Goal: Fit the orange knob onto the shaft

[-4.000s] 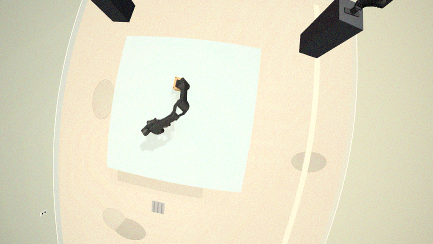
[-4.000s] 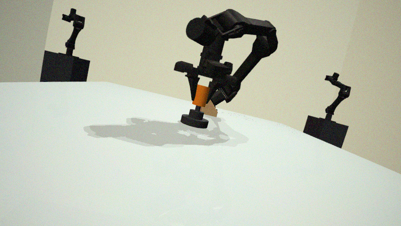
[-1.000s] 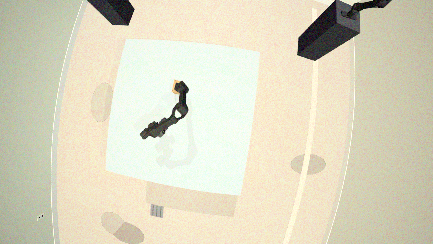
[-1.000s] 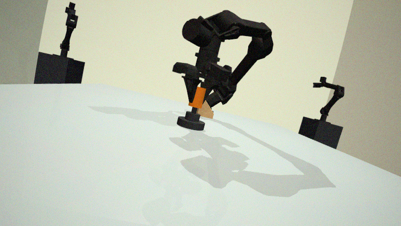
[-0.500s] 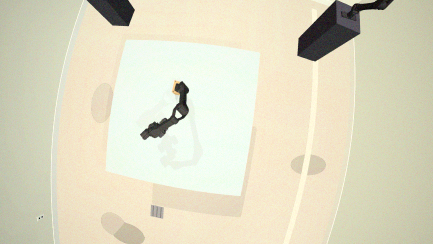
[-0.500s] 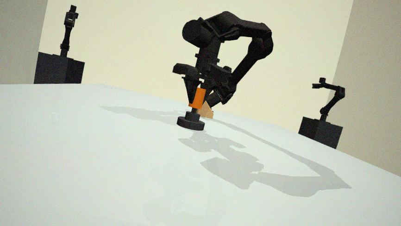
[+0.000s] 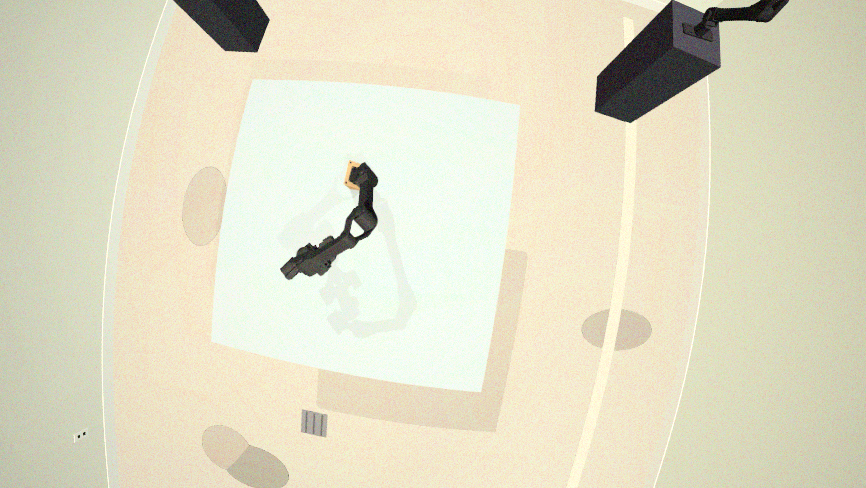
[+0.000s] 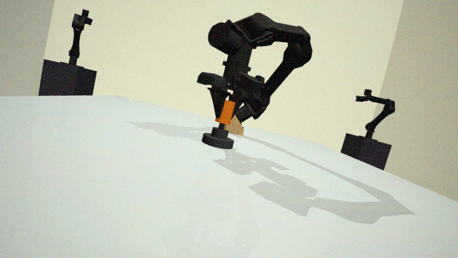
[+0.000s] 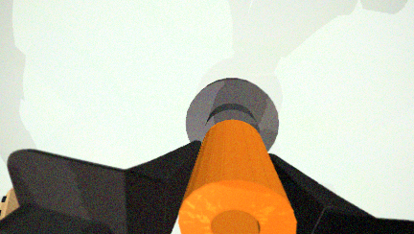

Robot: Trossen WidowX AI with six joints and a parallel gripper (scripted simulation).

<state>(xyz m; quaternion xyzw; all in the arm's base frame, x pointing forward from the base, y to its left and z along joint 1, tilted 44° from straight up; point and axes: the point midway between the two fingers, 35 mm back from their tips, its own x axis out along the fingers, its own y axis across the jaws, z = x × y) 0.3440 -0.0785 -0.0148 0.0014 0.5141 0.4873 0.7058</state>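
Observation:
The orange knob point(image 8: 227, 112) point(image 9: 235, 158) is an upright cylinder, slightly tilted in the exterior view's slanted view. My gripper point(image 8: 226, 114) point(image 9: 232, 153) is shut on it, one finger on each side. The knob stands over the dark shaft point(image 8: 221, 126), whose lower part shows between the knob's bottom and the pedestal. The round pedestal point(image 8: 218, 141) point(image 9: 198, 112) is dark and stepped, and stands on the white table. A gap remains between knob and pedestal. The shaft's top and its flat side are hidden. In the top view the arm hides knob and pedestal.
A tan wedge-shaped block point(image 7: 348, 175) point(image 8: 236, 127) sits at the arm's base, behind the pedestal. The white table point(image 7: 424, 242) point(image 8: 112, 198) carries the arm's shadow. Dark boxes point(image 7: 657, 66) point(image 8: 67, 78) with other arms stand beyond the table.

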